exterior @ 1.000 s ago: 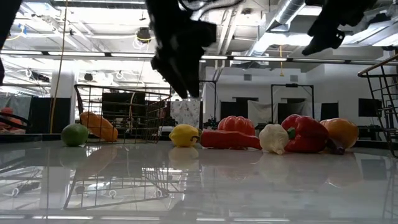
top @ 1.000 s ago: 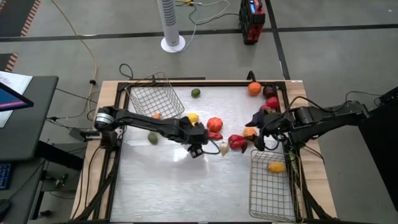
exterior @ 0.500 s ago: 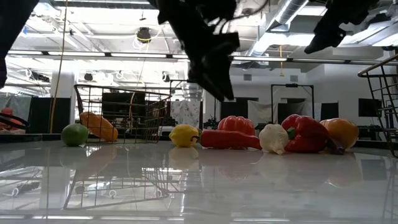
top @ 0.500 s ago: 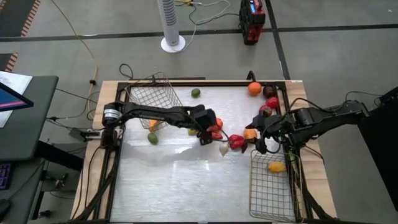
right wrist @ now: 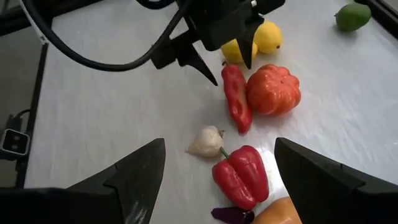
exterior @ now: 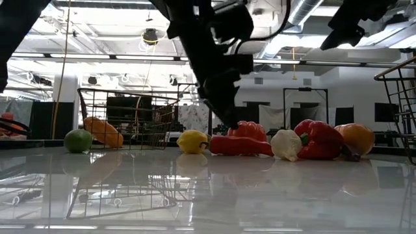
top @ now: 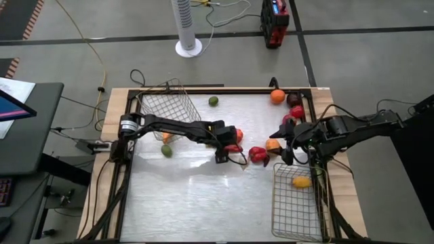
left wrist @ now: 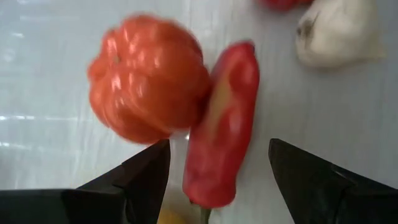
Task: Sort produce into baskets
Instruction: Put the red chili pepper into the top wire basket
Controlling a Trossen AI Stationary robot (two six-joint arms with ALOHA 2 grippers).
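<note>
1. I have the left gripper (right wrist: 214, 46) low over the counter (top: 176, 196) with its fingers (left wrist: 134, 180) spread wide and holding nothing.
2. The long red pepper (left wrist: 224, 124) lies between those fingers, clear of both; the ribbed red tomato (left wrist: 146, 87) touches its side, just beyond the one finger.
3. White garlic (left wrist: 339, 34) lies past the pepper's far end; a lemon (right wrist: 268, 36) sits behind the left gripper.
4. My right gripper (top: 288, 150) hangs above the counter, fingers (right wrist: 134, 180) wide apart and empty, with a red bell pepper (right wrist: 241, 176) between them below.
5. One basket (top: 296, 203) near the right gripper holds a yellow fruit (top: 301, 181); the other basket (top: 166, 105) stands upright at the far corner.
</note>
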